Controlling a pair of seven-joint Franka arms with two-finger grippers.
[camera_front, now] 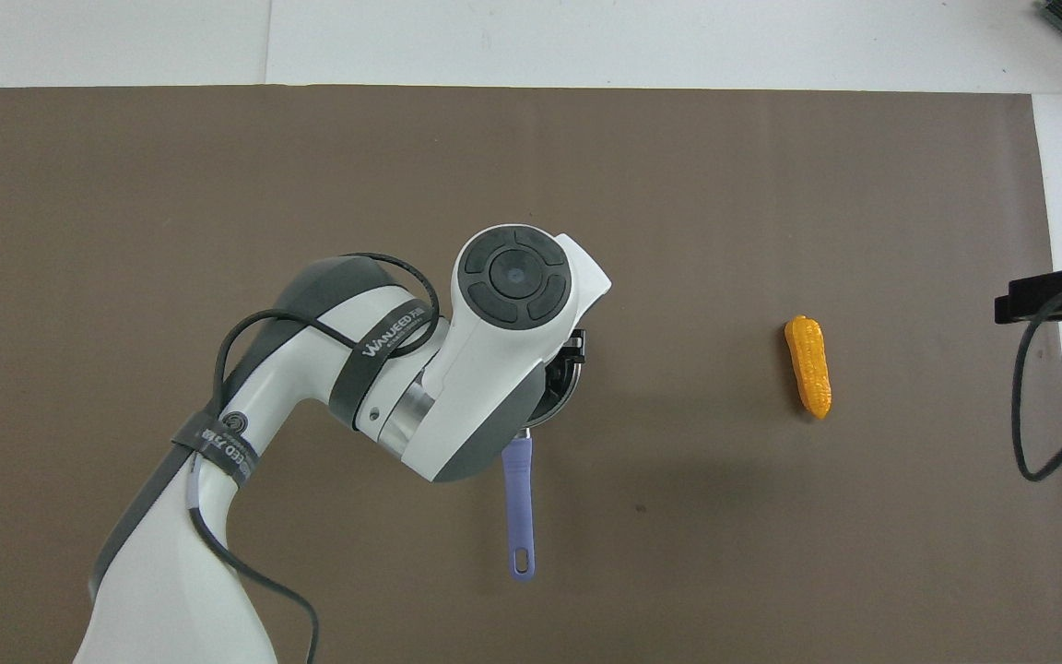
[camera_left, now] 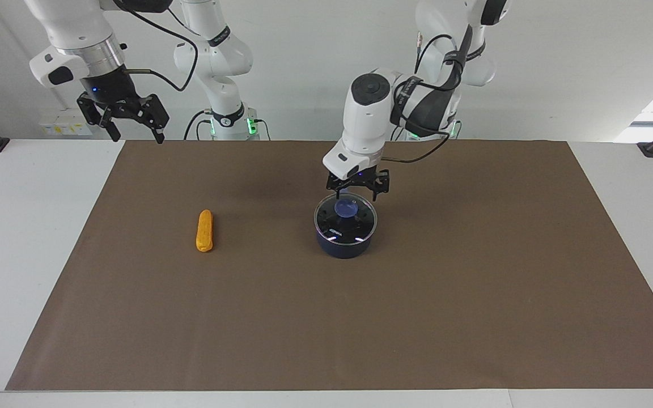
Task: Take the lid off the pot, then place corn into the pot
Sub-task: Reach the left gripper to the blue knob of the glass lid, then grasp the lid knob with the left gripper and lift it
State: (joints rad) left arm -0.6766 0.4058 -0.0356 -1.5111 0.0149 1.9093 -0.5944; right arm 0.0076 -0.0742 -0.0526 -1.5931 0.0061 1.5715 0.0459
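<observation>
While the left gripper (camera_left: 357,196) hangs spread over the round clear glass lid's (camera_left: 345,221) blue knob (camera_left: 347,208), centre, descend, then pinch firmly; right gripper (camera_left: 131,128) waits, spread.

One pot (camera_left: 344,245), one lid (camera_left: 345,220), one corn (camera_left: 204,230), two arms
</observation>
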